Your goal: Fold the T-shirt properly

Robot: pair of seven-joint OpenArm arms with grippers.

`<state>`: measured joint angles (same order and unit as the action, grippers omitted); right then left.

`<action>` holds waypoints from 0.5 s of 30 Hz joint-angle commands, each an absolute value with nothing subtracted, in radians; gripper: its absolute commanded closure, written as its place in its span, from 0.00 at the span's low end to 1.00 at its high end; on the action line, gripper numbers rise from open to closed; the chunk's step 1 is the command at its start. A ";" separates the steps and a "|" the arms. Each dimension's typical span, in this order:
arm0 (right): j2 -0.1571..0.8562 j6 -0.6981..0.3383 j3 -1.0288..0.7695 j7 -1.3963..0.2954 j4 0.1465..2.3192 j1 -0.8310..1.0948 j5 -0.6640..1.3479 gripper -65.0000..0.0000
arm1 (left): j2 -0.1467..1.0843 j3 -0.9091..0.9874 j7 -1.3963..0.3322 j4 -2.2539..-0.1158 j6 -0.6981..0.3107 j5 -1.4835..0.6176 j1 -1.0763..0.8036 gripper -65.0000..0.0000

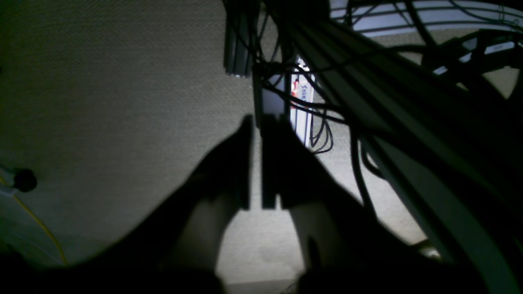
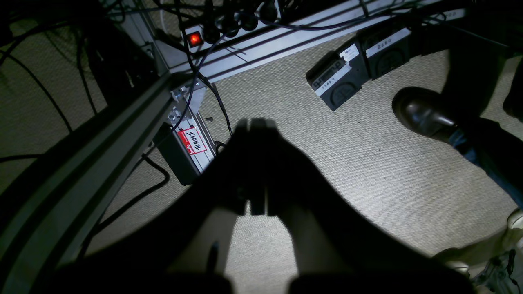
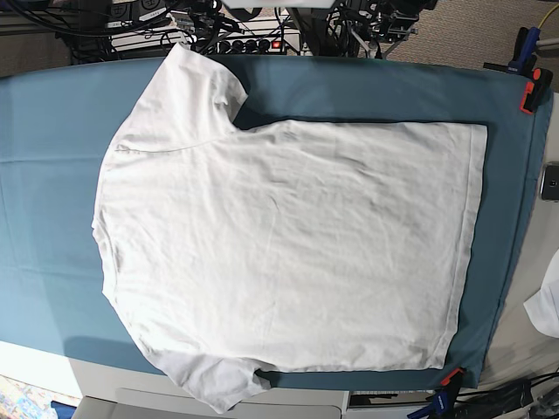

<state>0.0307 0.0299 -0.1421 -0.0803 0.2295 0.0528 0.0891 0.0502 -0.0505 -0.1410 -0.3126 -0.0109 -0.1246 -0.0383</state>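
The white T-shirt [image 3: 288, 244] lies spread flat on the teal cloth [image 3: 44, 175] in the base view. Its hem is to the right, one sleeve points to the top left and the other hangs over the front edge at the bottom left. Both arms show at the top edge of that view. In the left wrist view my left gripper [image 1: 256, 122] hangs over carpet beside the table frame, its fingers nearly touching with only a thin slit and nothing between them. My right gripper [image 2: 253, 122] also points at the floor, shut and holding nothing.
Orange clamps [image 3: 530, 92] pin the teal cloth at the right corners. A white fabric scrap [image 3: 548, 305] lies off the right edge. Below the table are an aluminium frame [image 1: 367, 102], cables, a power strip [image 2: 195, 39], two foot pedals [image 2: 339, 81] and a person's shoe [image 2: 421, 112].
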 commanded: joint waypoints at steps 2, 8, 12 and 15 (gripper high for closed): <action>0.036 0.035 -0.144 -0.067 0.235 0.052 0.086 1.00 | 0.051 -0.050 -0.138 -0.318 -0.008 -0.128 -0.036 0.96; 0.036 0.034 -0.144 -0.040 0.235 0.052 0.086 1.00 | 0.051 -0.050 -0.134 -0.318 -0.008 -0.128 -0.036 0.96; 0.039 0.034 -0.144 -0.041 0.235 0.053 0.086 1.00 | 0.060 -0.050 -0.133 -0.328 -0.007 -0.129 -0.039 0.96; 0.048 0.044 -0.144 -0.031 0.236 0.054 0.085 1.00 | 0.076 -0.050 -0.139 -0.361 -0.003 -0.136 -0.051 0.96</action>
